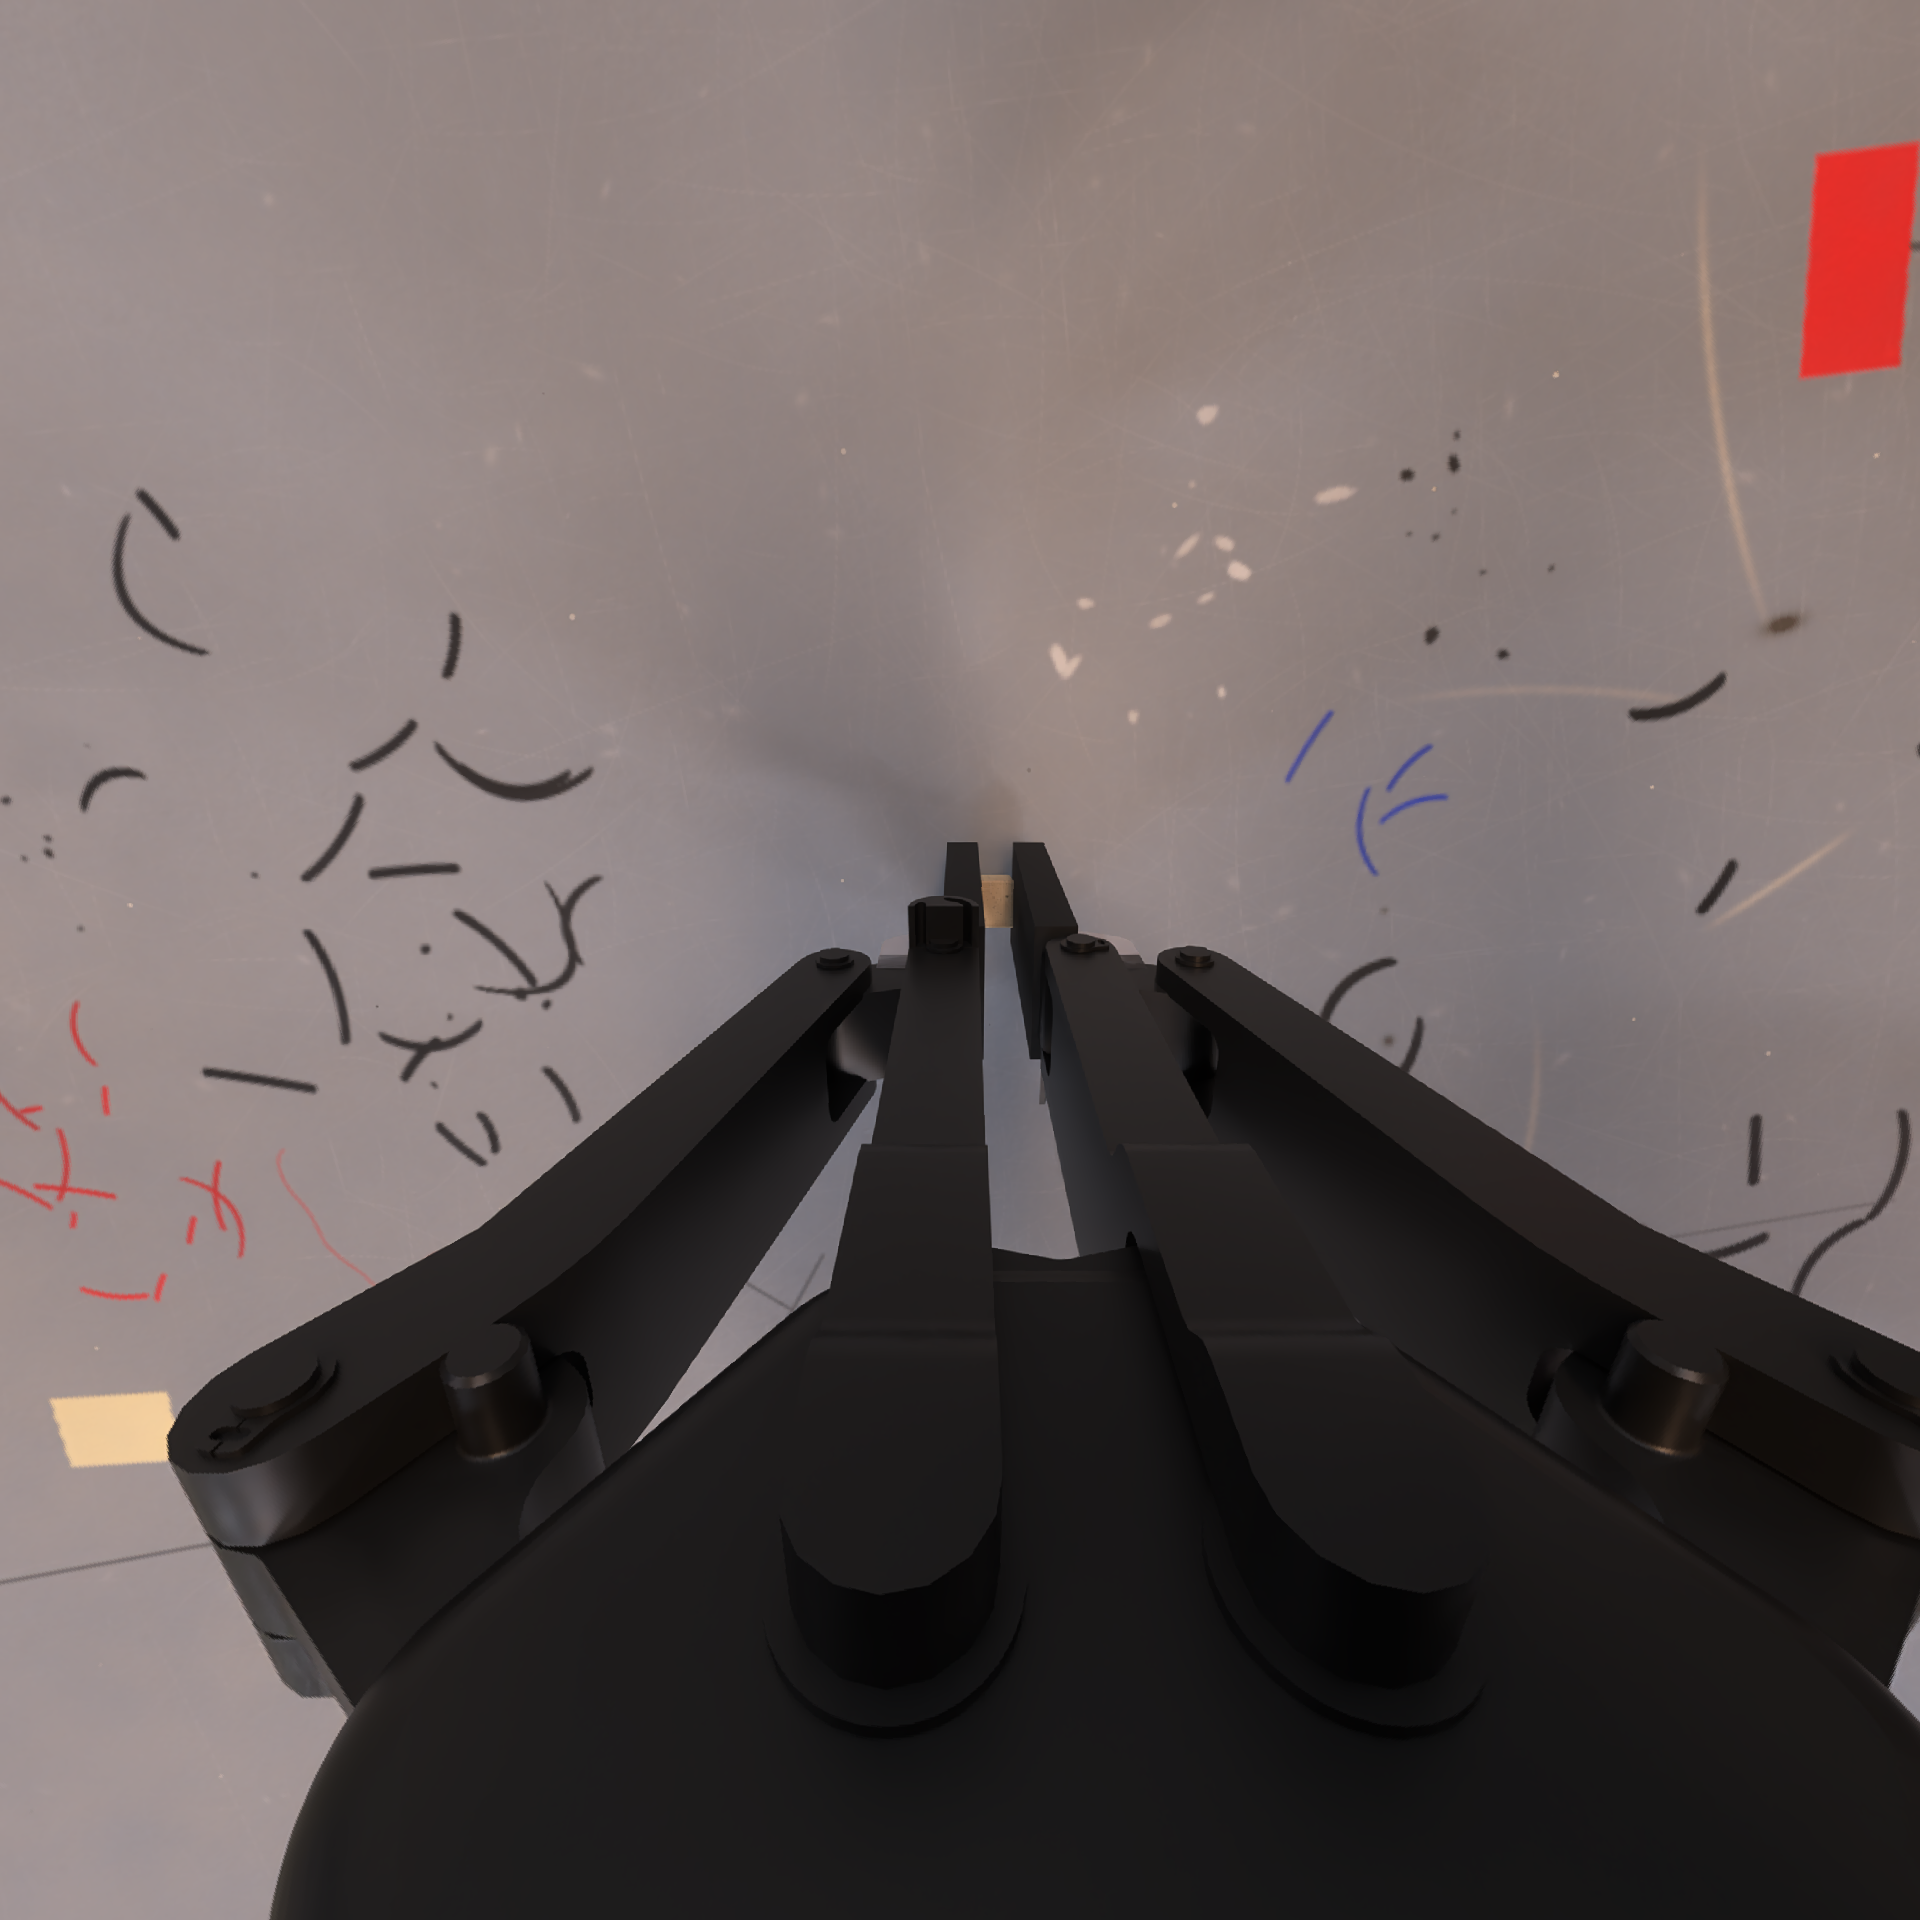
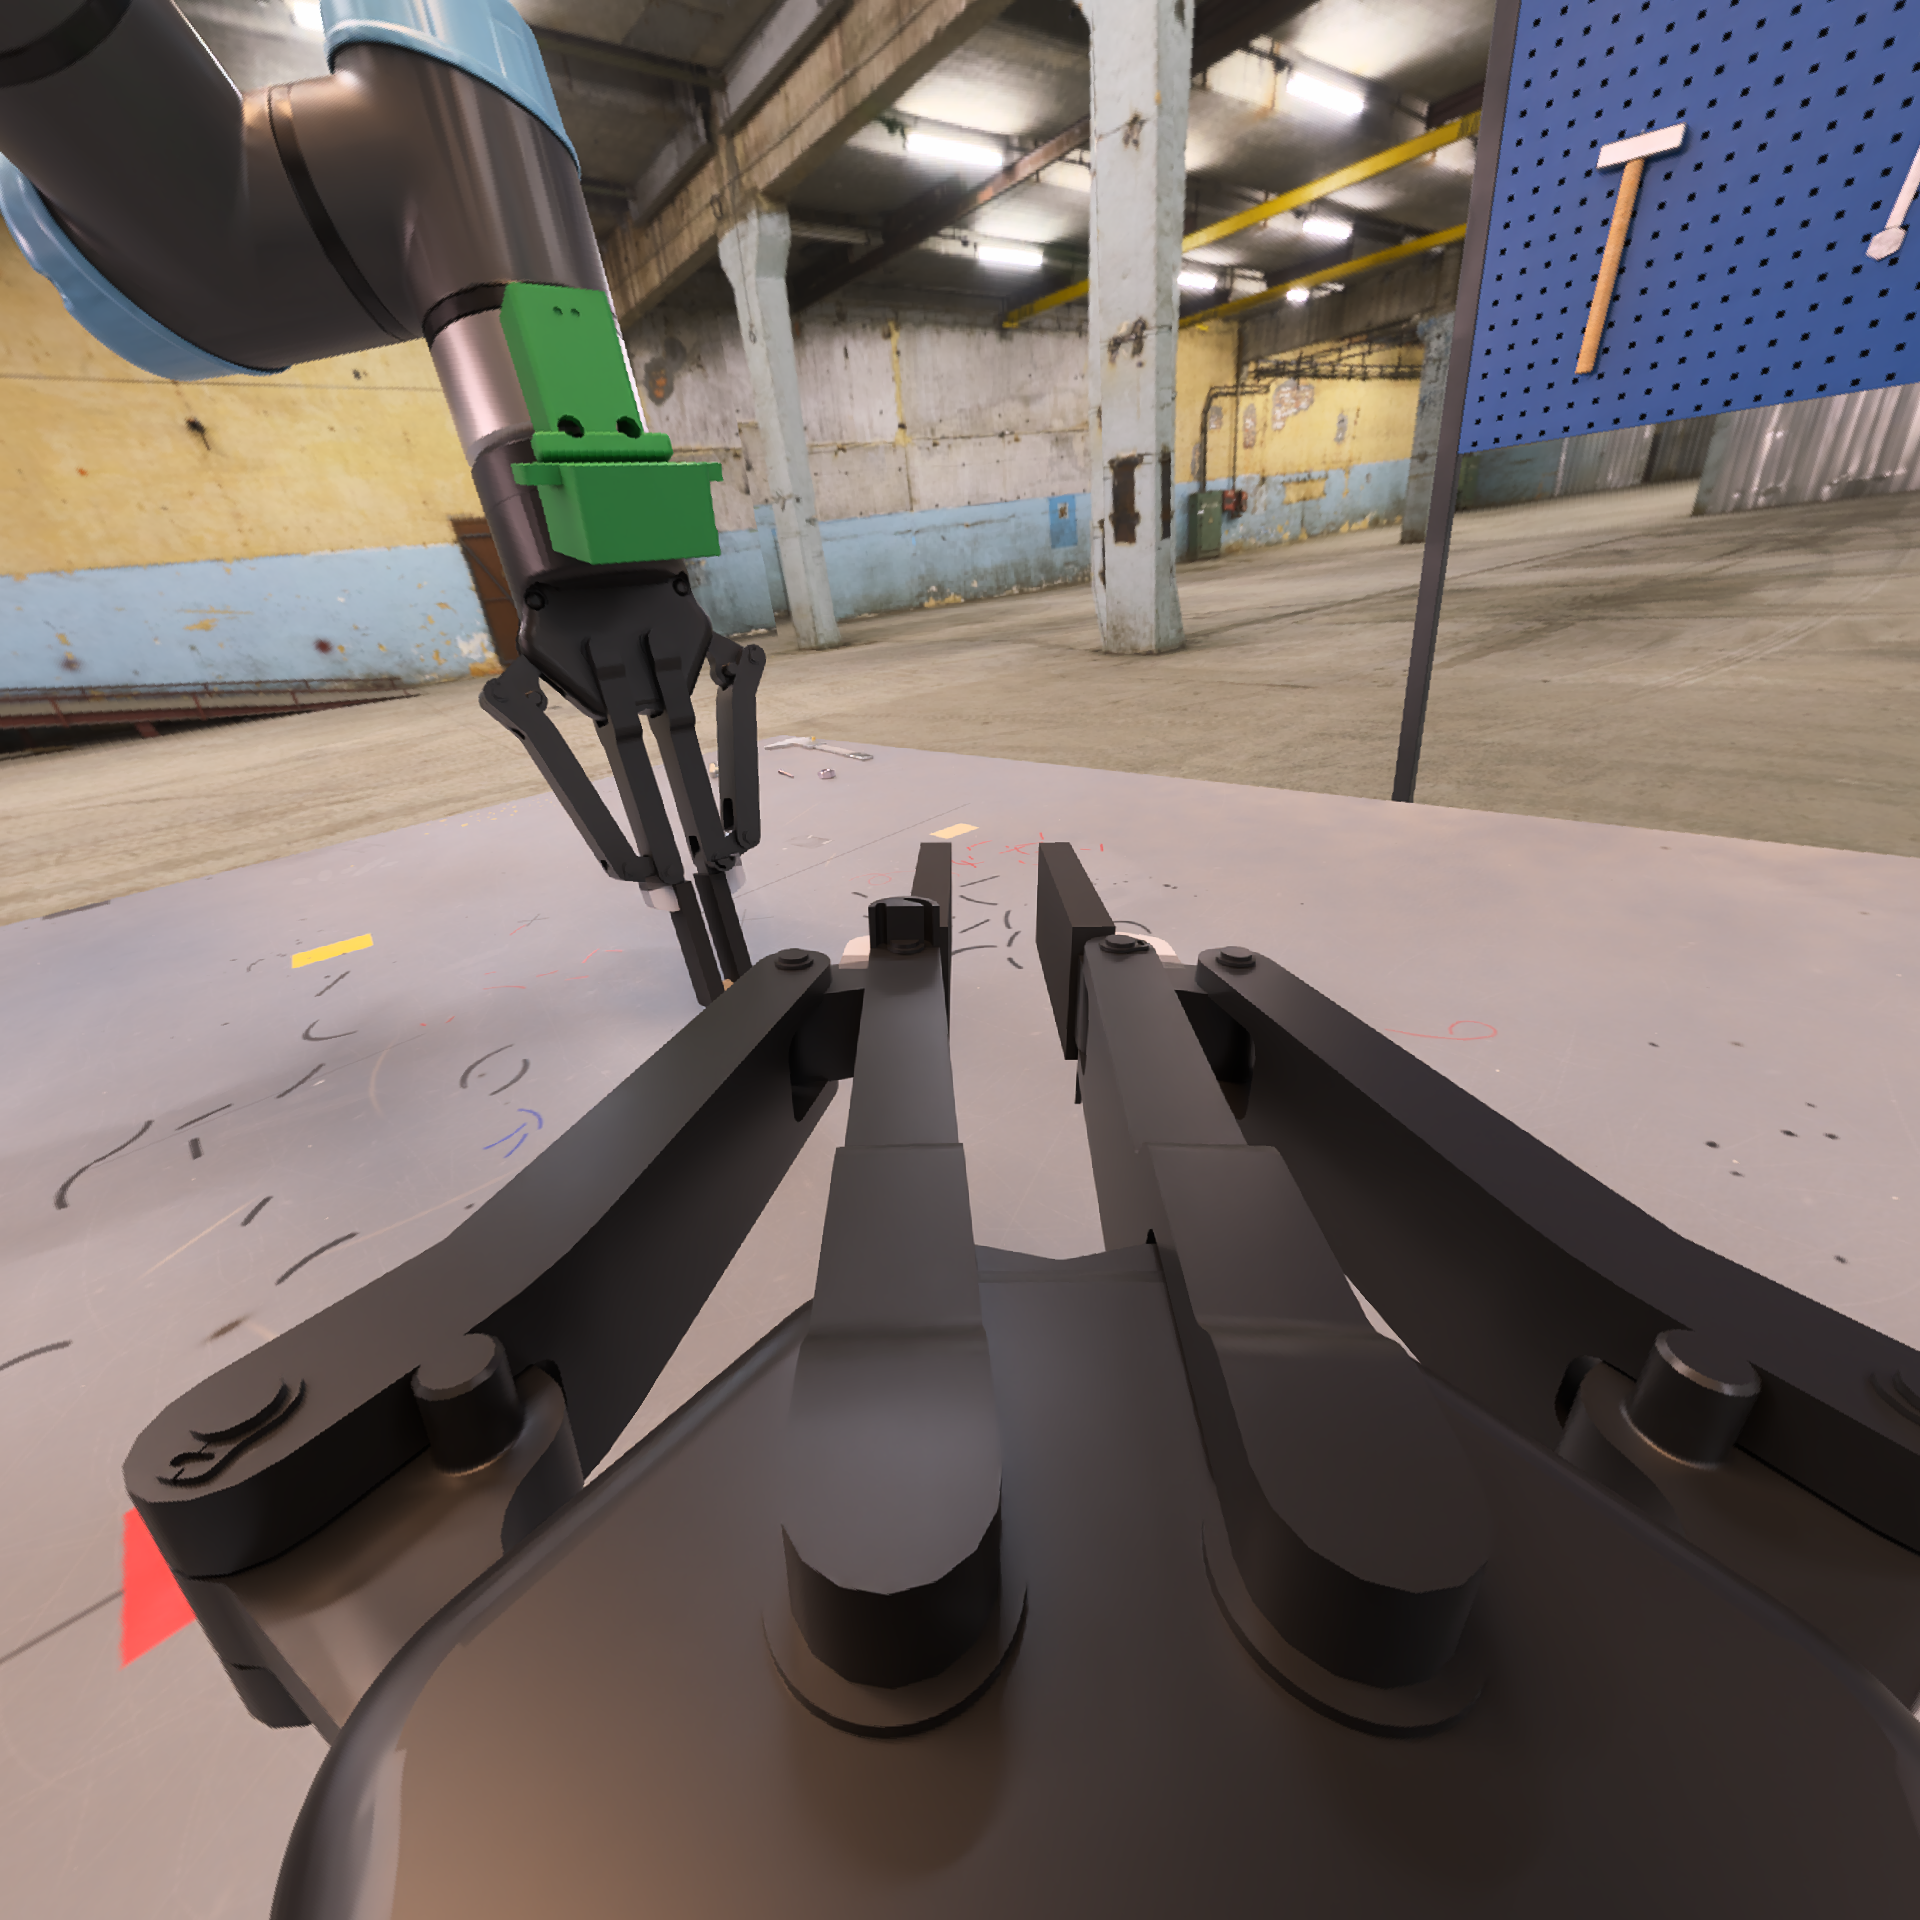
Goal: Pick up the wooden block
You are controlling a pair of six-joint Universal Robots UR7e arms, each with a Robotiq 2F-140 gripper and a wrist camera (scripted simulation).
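Observation:
In the left wrist view my left gripper [image 1: 995, 868] points down at the grey table [image 1: 727, 416], jaws nearly together. A small pale wooden block [image 1: 996, 900] sits clamped between the fingertips, mostly hidden by them. In the right wrist view the left gripper [image 2: 715, 971] stands at the left with its tips down at the table surface, partly hidden behind my right gripper's link. The block cannot be made out there. My right gripper [image 2: 992, 868] hovers low over the table [image 2: 1455, 987] to the right of the left one, jaws slightly apart and empty.
The table is covered in black, red and blue scribbles. On it lie a red patch [image 1: 1860, 260], a tan tape patch [image 1: 112, 1429] and yellow tape strips [image 2: 330, 951]. Small tools [image 2: 821, 750] lie at the far edge. A blue pegboard [image 2: 1683, 208] with a hammer [image 2: 1621, 239] stands at the right.

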